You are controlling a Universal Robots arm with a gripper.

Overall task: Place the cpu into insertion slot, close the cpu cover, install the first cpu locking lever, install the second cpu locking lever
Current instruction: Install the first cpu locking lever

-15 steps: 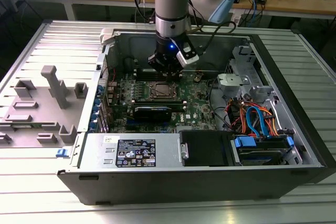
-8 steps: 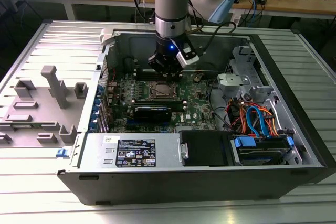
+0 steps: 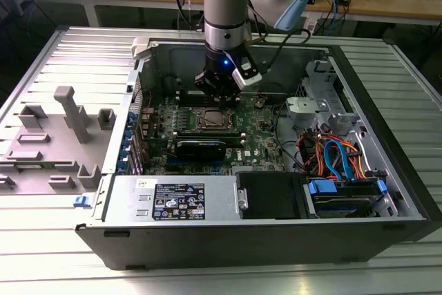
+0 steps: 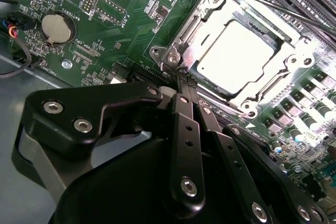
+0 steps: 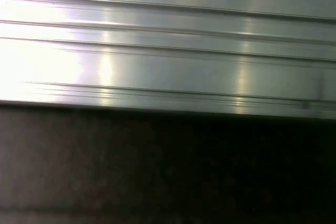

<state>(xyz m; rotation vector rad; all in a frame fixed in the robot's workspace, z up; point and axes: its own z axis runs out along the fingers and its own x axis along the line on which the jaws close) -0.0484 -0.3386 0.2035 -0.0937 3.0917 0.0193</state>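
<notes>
One robot arm reaches down into an open computer case [image 3: 387, 191] in the exterior view, and its gripper [image 3: 218, 93] hangs just above the green motherboard [image 3: 259, 139], right over the far edge of the insertion slot [image 3: 210, 121]. The slot sits near the middle of the motherboard, with a black card [image 3: 200, 147] just on its near side and a bundle of blue and orange cables [image 3: 331, 157] well off toward the exterior view's right. The case lies on a ribbed metal surface [image 3: 41, 60], and a grey plastic fixture [image 3: 65, 139] rests on that surface toward the exterior view's left of the case. In the second wrist view, the cpu [image 4: 236, 56] lies seated in the insertion slot, its pale metal top showing through the window of the cpu cover [image 4: 210, 17], which lies flat down over it. The black fingers [image 4: 184, 85] are pressed together into a narrow tip that reaches the corner of the slot's metal frame, beside a thin lever [image 4: 273, 4] running along the far side of the slot. A round coin battery [image 4: 56, 28] sits on the motherboard well away from the slot. In the first wrist view, a ribbed metal panel [image 5: 168, 51] catches bright glare above a dark band.
</notes>
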